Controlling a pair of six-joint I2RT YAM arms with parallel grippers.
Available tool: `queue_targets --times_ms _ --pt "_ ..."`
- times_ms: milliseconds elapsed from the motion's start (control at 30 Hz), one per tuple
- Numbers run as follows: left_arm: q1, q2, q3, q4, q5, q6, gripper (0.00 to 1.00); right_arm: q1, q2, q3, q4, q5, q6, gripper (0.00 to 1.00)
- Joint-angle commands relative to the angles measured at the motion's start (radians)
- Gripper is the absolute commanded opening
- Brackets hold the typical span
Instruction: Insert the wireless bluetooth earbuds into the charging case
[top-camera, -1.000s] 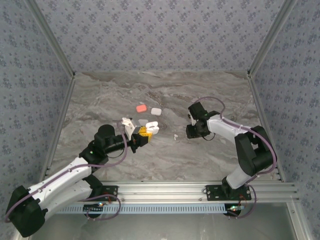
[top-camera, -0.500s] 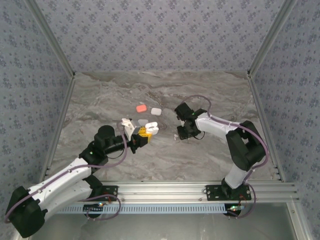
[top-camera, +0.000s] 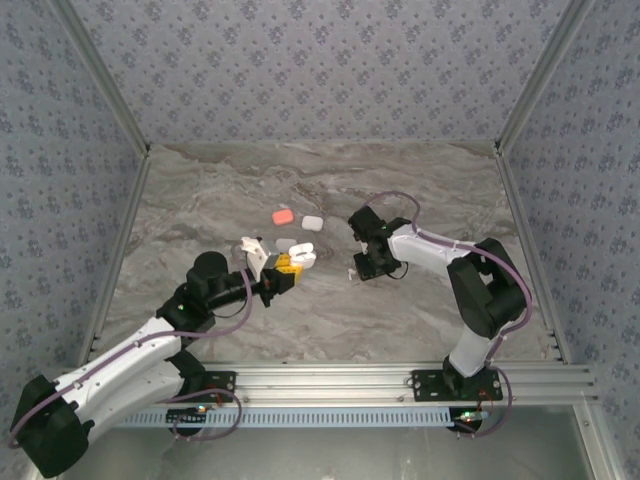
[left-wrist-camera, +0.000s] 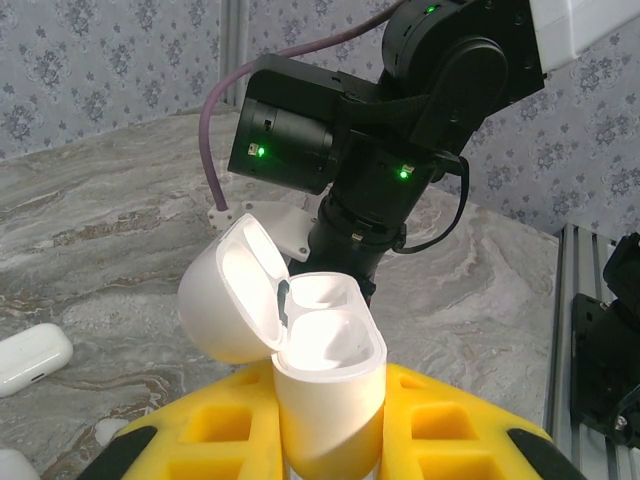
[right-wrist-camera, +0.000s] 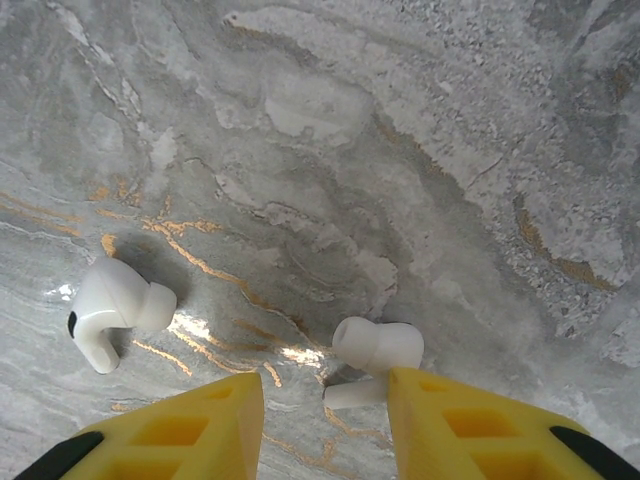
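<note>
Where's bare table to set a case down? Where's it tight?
Free: far strip of table along the back wall, beyond the coral case and white case; near strip before the rail. Crowded: the middle, where the left end effector holds the open case by those, and earbuds lie at the right end effector.

The earbuds and open case are white, the right claw is yellow, and the grey marbled counter has gold streaks.
</note>
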Motion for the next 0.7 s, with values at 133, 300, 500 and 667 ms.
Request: queue_targets --times_ms 133,300,500,667 --pt "-0.004 -0.011 0.000 0.006 -0.003 0.014 0.00 -0.024 0.026 0.005 -0.032 0.012 0.014 0.40" --pt "-0.004 -0.011 0.003 0.003 -0.003 0.016 0.00 -0.039 0.023 -0.007 -0.039 0.020 0.013 0.40" --pt "-0.004 -0.005 0.004 0.006 -0.004 0.017 0.00 -0.051 -0.002 -0.015 -0.033 0.012 0.008 0.40" --pt "-0.004 0.002 0.009 0.007 -0.003 0.018 0.01 -0.043 -0.010 0.010 -0.049 0.004 -0.006 0.41"
